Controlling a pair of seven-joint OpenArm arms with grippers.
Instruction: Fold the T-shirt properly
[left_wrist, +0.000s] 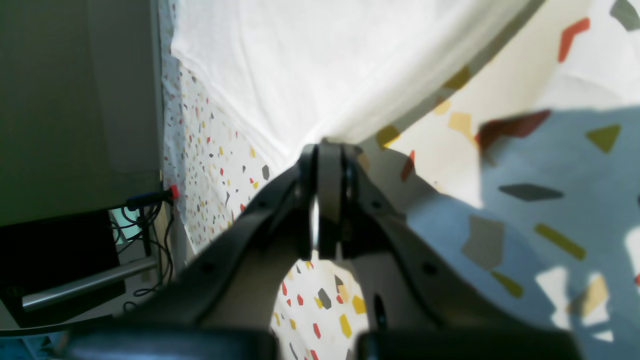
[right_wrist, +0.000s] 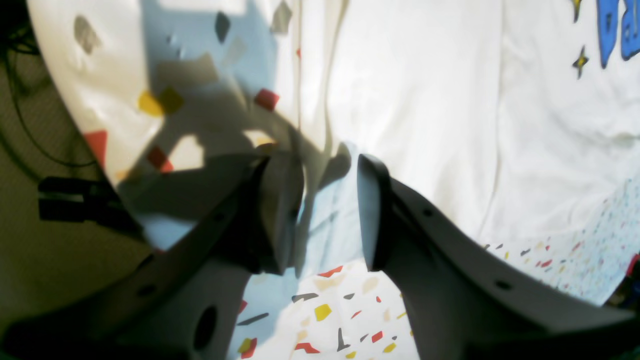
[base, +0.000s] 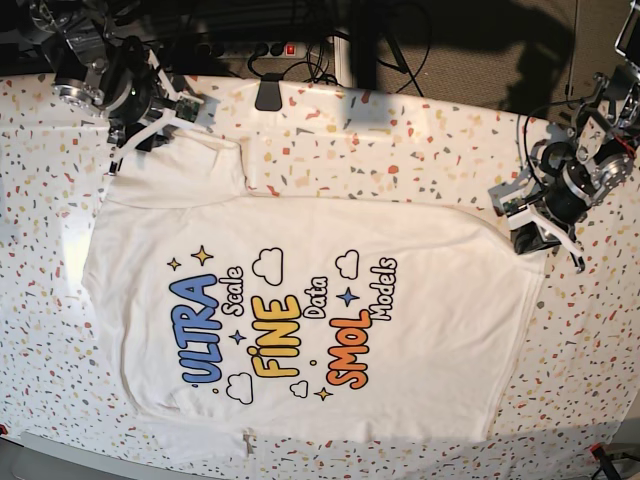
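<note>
A: From where does the base view look?

B: From high above, straight down on the whole table cover (base: 420, 160), with an arm at each far corner.

A: And the wrist views?

B: Each sits just behind its own jaws, close to the cloth. The left wrist view faces the T-shirt (left_wrist: 325, 65) edge; the right wrist view faces its printed side. All three share the shirt and the speckled cover.

Soft matt white cotton T-shirt (base: 400, 300) with faint creases, smooth speckled cloth over desk (base: 420, 160), matt dark plastic fingers (right_wrist: 372, 210)
</note>
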